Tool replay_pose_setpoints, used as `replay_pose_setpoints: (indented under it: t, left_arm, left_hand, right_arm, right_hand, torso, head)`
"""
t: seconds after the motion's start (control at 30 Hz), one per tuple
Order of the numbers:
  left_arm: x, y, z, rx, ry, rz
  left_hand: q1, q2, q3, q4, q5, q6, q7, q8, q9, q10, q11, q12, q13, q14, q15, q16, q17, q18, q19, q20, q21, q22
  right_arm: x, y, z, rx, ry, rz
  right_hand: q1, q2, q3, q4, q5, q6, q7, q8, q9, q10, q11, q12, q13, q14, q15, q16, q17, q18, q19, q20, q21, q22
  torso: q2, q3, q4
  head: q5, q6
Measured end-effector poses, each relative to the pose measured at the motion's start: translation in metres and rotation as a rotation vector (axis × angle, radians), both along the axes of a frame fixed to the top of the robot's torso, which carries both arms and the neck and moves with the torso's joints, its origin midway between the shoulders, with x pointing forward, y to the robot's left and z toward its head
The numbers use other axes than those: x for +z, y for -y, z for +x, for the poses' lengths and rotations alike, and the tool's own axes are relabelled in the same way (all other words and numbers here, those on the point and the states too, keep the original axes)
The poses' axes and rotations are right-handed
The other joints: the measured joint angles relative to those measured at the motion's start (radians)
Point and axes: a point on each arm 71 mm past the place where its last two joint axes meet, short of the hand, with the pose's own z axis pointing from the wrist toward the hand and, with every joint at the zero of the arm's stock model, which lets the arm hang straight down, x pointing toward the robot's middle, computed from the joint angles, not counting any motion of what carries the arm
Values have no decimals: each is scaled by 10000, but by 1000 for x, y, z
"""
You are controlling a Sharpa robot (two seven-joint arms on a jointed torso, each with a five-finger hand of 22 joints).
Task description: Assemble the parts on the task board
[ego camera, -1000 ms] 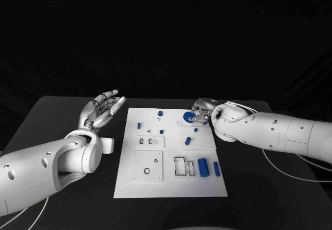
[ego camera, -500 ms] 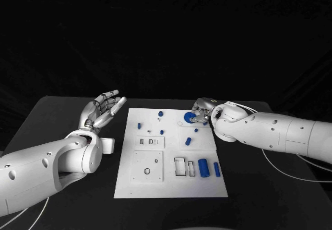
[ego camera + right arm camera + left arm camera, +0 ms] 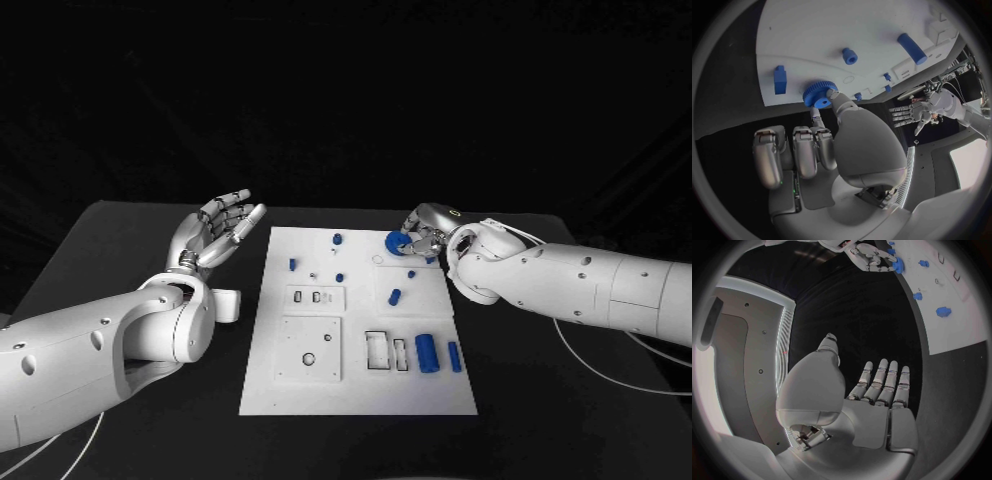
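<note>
The right hand (image 3: 427, 236) has its thumb and a fingertip closed on the blue gear (image 3: 397, 240), the other fingers curled in behind it. The right wrist view shows the same pinch, with the gear (image 3: 820, 94) at the board's surface near its edge; whether it is seated there or only touching cannot be told. Measured against the task board (image 3: 361, 385) in the head view, the gear sits at about 1 o'clock, near the far right corner.

Over the last second little has changed at the grip itself: gear and fingers keep their place on the board, while the right forearm has swung a little lower and outward. The whole picture has also shifted slightly, so that is partly the camera. I judge this to mean the gear is being gripped to be picked up and has not been let go, so this step is not yet finished.

The left hand (image 3: 216, 228) is open, its fingers spread and raised and nothing in them, just beside the board at about 10 o'clock.

Counted: two hands, one white board on the black table (image 3: 548, 400), one gear, and about eight other blue parts, among them a thick cylinder (image 3: 426, 351) at 5 o'clock.
</note>
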Motion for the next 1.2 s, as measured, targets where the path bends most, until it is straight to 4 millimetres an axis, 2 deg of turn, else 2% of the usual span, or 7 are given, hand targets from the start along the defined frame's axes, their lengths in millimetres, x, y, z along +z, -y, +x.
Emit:
replay_pose_setpoints:
  t: [0.27,0.67,0.97,1.2]
  left_arm:
    - [0,0,0,4,-1,1]
    - [0,1,-1,-19,-3,-12]
    - [0,0,-1,-18,-2,-14]
    - [1,1,-1,-38,-3,-23]
  left_hand:
    - [0,0,0,0,0,0,0,0,0,0,0,0,0,0,0,0,0,0,0,0,0,1]
    - [0,0,0,0,0,0,0,0,1,0,0,0,0,0,0,0,0,1,0,0,0,1]
    - [0,0,0,0,0,0,0,0,2,0,0,-1,0,0,0,0,0,1,0,0,0,1]
    - [0,0,0,0,0,0,0,0,2,0,0,0,0,0,0,0,0,1,0,0,0,1]
  right_arm:
    - [8,-10,-2,347,518,791]
    - [18,-49,3,1240,848,1401]
    - [18,-73,11,1623,864,1447]
    - [11,-89,13,1897,731,1422]
  right_hand:
    - [34,-36,26,-27,-2,59,39,-9,0,0,0,0,-1,0,0,0,0,1,0,0,0,8]
    - [-7,3,55,-56,-85,69,31,-40,0,0,0,0,-2,0,0,0,-1,0,0,0,0,6]
    - [-8,2,53,-56,-99,69,29,-40,0,0,0,0,-3,0,0,0,-2,0,0,0,0,5]
    - [-8,2,53,-56,-164,68,28,-42,0,0,0,0,-4,0,0,0,-2,0,0,0,0,4]
  torso:
    - [9,1,0]
    - [3,-6,7]
    - [-12,-12,20]
    - [-13,-4,25]
  head:
    - [70,-10]
    - [216,-96]
    - [277,-131]
    - [313,-136]
